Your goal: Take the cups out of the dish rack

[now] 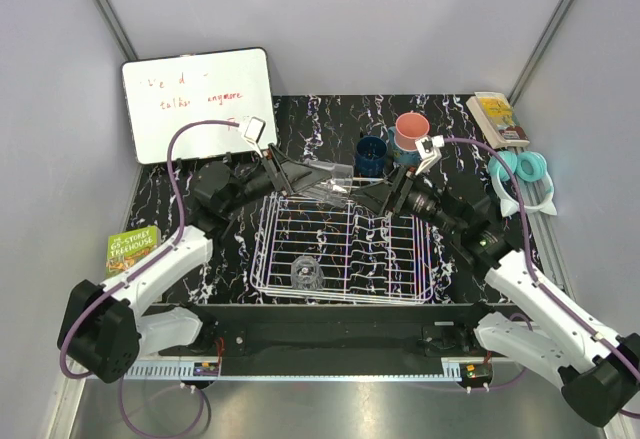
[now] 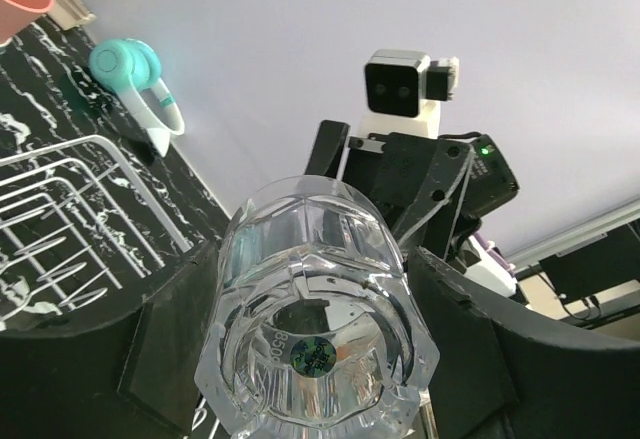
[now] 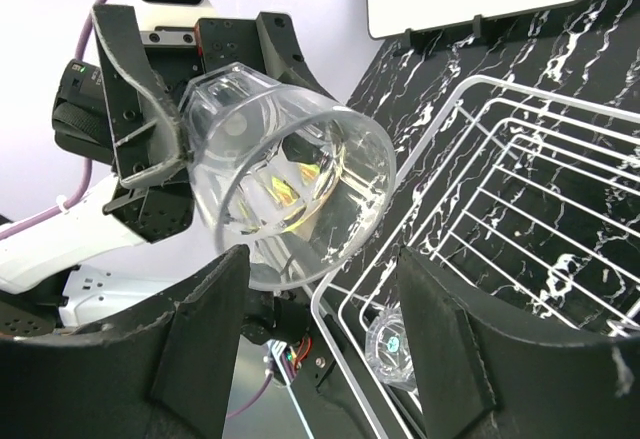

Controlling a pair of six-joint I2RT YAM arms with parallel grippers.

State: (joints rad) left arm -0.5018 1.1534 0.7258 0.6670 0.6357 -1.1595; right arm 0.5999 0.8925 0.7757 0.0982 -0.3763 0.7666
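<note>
While clamped on clear glass cup (image 3: pixel 290 189) at its base with left gripper (image 1: pixel 322 181), holding it sideways above far edge of dish rack (image 1: pixel 262 244), mouth toward right gripper (image 3: pixel 322 269). Spread wide there, either side of the rim, not closed on it. Seeing second clear glass (image 1: pixel 306 276) inside rack, near front. Also dark blue cup (image 1: pixel 371 155), teal mug (image 1: pixel 400 149), salmon tumbler (image 1: pixel 411 126) clustered on black marbled table (image 1: pixel 320 124) behind rack.

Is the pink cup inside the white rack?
No, the pink cup sits outside, past the far edge of the rack.
</note>
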